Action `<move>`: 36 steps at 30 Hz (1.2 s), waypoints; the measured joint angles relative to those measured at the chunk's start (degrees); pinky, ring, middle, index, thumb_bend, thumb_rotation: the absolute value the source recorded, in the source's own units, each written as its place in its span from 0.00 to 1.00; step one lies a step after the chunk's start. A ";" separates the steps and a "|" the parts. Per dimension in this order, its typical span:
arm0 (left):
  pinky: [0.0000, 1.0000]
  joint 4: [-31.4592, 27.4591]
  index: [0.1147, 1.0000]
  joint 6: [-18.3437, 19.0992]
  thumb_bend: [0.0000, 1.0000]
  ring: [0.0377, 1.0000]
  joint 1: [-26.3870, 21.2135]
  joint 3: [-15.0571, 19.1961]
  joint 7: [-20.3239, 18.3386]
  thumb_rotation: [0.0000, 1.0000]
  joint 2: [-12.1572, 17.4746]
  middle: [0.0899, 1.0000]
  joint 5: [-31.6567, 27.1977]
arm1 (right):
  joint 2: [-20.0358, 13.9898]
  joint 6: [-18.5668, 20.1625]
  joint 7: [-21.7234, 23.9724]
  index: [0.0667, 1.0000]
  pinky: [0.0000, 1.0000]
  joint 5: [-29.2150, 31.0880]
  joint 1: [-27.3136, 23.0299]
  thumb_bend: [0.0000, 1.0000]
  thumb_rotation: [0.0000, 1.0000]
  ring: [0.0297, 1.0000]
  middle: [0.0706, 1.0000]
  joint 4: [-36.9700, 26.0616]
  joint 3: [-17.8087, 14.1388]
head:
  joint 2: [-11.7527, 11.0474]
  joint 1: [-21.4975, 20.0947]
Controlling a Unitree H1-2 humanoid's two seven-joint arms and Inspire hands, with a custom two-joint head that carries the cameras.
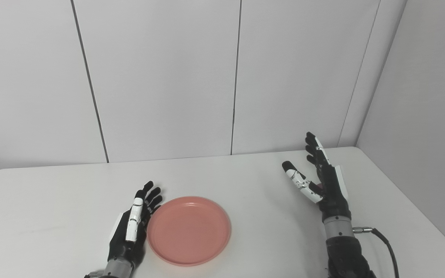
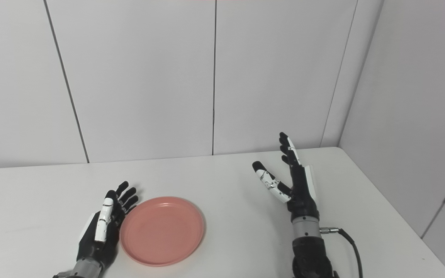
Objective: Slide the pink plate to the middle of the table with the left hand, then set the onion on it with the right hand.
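A pink plate (image 1: 189, 229) lies flat on the white table (image 1: 245, 173), near the front and a little left of centre. It is bare. My left hand (image 1: 133, 227) stands on edge right against the plate's left rim, fingers straight and apart, holding nothing. My right hand (image 1: 321, 181) is raised over the table's right side, palm turned left, fingers and thumb spread wide, with nothing in it. A bit of a red onion shows behind my right hand.
The table (image 2: 226, 173) meets grey wall panels at the back, and a side wall runs along the right. A black cable (image 1: 384, 241) loops out from my right wrist near the table's front right edge.
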 measured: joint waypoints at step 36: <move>0.98 4.56 0.96 -1.85 0.51 0.97 -2.81 2.47 -3.00 1.00 2.07 0.96 -1.36 | -10.51 18.80 3.17 0.95 0.91 -20.02 -4.02 0.88 0.42 0.93 0.93 8.07 6.58 | -1.32 -8.88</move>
